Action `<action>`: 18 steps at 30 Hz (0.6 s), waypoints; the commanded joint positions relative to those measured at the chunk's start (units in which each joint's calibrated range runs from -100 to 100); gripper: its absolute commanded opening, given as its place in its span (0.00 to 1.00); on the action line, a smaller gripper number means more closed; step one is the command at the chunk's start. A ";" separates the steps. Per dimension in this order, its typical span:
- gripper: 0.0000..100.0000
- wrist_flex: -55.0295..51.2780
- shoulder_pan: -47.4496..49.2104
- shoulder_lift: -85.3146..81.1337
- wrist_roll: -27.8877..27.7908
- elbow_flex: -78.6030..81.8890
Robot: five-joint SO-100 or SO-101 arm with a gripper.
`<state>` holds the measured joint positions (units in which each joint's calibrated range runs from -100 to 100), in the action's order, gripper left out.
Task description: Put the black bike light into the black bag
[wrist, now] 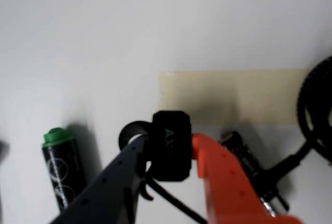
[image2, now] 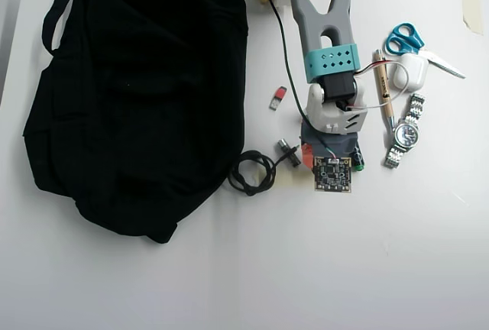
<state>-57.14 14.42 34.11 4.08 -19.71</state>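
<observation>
In the overhead view, the left half of the frame is filled by the black bag [image2: 137, 93], a floppy matte fabric shape with a long strap looping up at the upper left. A coiled black cable [image2: 252, 172] is seen just beside the bag's lower right edge, and a small silver-black cylinder [image2: 288, 150] lies near it. A small red and grey stick [image2: 278, 98] is set apart above them. The arm [image2: 328, 47], grey with a perforated teal band, is stretched down from the top centre, ending in a gripper with a bare circuit board mounted on it. At the right, blue-handled scissors [image2: 405, 38], a white rounded case [image2: 408, 72], a tan pen [image2: 382, 85] and a steel-link watch [image2: 405, 133] are grouped.

In the wrist view, a green marker [wrist: 63, 166] with a glossy black barrel stands at lower left. At centre, the gripper [wrist: 168, 149] is closed on the black bike light [wrist: 170, 143], a rounded matte lump with a strap loop protruding left, pinched between the black finger [wrist: 111, 182] and the orange finger [wrist: 228, 182]. Beige tape [wrist: 233, 97] is stuck on the white table [wrist: 104, 37] behind
</observation>
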 commanded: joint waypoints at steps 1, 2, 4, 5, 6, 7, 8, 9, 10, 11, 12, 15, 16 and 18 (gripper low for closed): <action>0.02 -4.19 -0.36 -2.08 -0.41 -6.17; 0.02 -5.31 -0.36 -2.08 -0.41 -6.97; 0.02 -7.89 -0.96 -2.08 -0.41 -8.23; 0.02 -9.10 -1.26 -2.08 -0.41 -8.86; 0.02 -10.13 -1.41 -2.16 -0.41 -9.67; 0.02 -11.17 -1.63 -2.16 -0.72 -10.66; 0.02 -12.37 -2.01 -2.16 -1.14 -11.83; 0.02 -13.66 -2.38 -2.16 -1.25 -13.17; 0.02 -15.13 -2.75 -2.16 -1.25 -14.43; 0.02 -16.59 -3.28 -2.16 -1.25 -15.60; 0.02 -17.80 -3.58 -2.16 -1.30 -16.77; 0.02 -21.33 -4.32 -2.16 -1.98 -20.81; 0.02 -22.62 -4.47 -2.16 -2.24 -22.52; 0.02 -25.29 -4.92 -2.16 -2.24 -25.75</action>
<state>-78.44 10.02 34.11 2.32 -38.05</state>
